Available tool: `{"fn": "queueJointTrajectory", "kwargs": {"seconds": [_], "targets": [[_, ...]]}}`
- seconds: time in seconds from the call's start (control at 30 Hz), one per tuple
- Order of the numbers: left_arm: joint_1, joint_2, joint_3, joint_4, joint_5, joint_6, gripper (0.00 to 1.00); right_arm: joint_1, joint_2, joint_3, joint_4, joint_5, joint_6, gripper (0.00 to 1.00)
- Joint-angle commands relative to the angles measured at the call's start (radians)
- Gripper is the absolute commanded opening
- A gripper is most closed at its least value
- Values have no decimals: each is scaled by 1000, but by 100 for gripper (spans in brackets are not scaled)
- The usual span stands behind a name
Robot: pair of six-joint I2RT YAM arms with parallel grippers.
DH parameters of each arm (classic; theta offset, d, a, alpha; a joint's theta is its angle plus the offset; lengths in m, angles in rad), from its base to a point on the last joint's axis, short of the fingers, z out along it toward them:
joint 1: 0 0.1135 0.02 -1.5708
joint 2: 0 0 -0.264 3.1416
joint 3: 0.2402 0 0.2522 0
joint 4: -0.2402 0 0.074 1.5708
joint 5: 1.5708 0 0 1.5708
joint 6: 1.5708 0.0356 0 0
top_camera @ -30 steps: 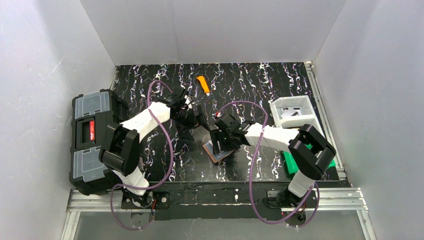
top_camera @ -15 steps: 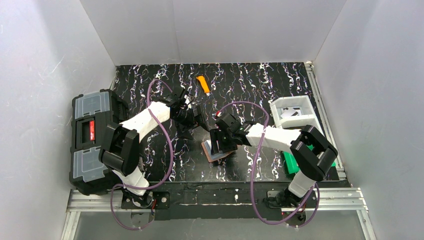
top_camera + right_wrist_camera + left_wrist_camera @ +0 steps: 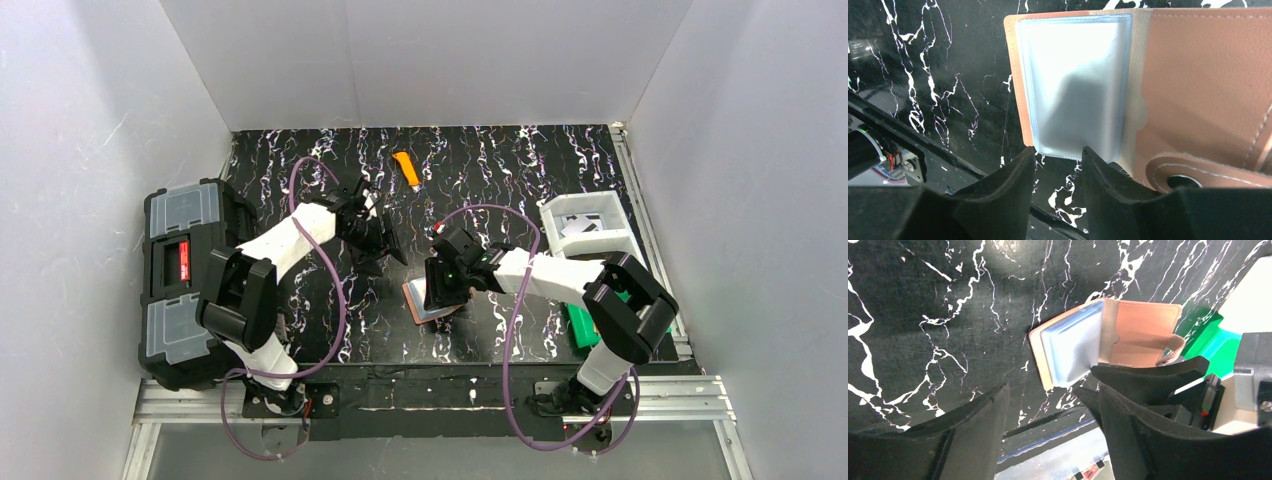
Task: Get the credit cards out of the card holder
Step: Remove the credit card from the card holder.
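The brown card holder (image 3: pixel 410 297) (image 3: pixel 1208 85) lies open on the black marbled table, its snap tab (image 3: pixel 1188 172) at the right. A pale blue-grey stack of clear sleeves shows on its left half. My right gripper (image 3: pixel 442 288) (image 3: pixel 1058 155) hovers over the holder, open with a narrow gap. Its fingertips (image 3: pixel 1088 152) sit right at the sleeve's near edge with only table between them. My left gripper (image 3: pixel 385 243) (image 3: pixel 1045 395) is open and empty, up and to the left of the holder (image 3: pixel 1143 335).
A black toolbox (image 3: pixel 185 280) stands at the left edge. An orange utility knife (image 3: pixel 406 170) lies at the back. A white bin (image 3: pixel 588 228) and a green object (image 3: pixel 580 325) sit at the right. White walls enclose three sides.
The holder's pale sleeve face still shows. The left gripper has shifted slightly to the left. Both grippers' jaws have narrowed.
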Motion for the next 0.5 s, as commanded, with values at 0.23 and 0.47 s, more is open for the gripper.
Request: {"fn": "queueJointTrajectory", "kwargs": {"seconds": [0.23,0.47], "targets": [[-15,-83,-160,30,22,23,49,-6,16,54,-84,67,24,72],[-21,-70,-210,79,30,-16,44,22,71,188,-189,164,-21,74]]}}
